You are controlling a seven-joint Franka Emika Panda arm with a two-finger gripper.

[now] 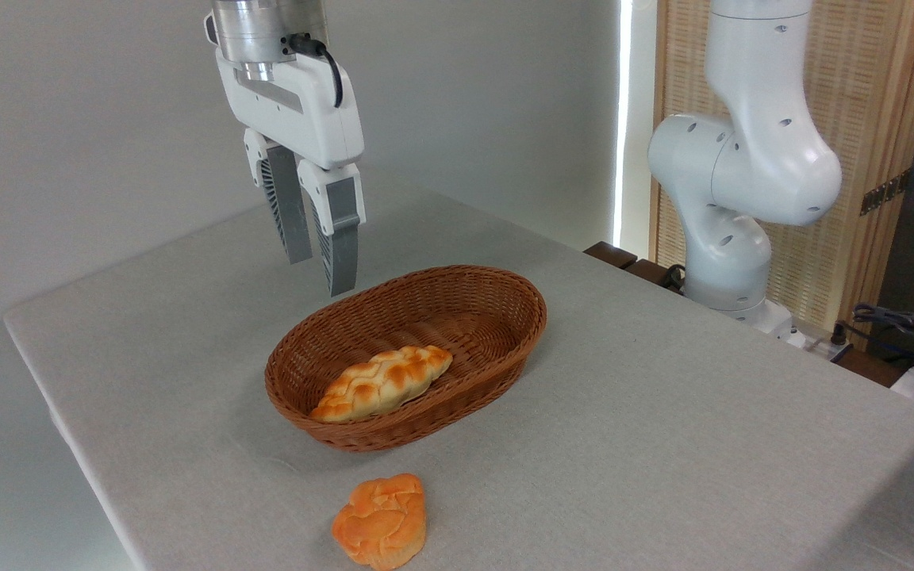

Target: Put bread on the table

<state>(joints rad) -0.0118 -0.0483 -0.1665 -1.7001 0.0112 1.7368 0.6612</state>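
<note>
Scene evenly lit, bright, soft. Thin overexposed strip of daylight [624, 119] behind the table [663, 444], clipped to white. Table cloth reads pale grey, no glare. Soft diffuse shadow on the table beside the basket [405, 357], on its left and near edges; faint one under the bread [382, 519]. Focus sharp throughout; basket weave resolved. No visible motion blur or edge distortion.

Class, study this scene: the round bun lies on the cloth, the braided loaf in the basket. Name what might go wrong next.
1. The bread lies close to the table front edge; a nudge might push it off.
2. The gripper hangs empty above the basket rim; lowering might clip it or grab the braided loaf instead.
</note>
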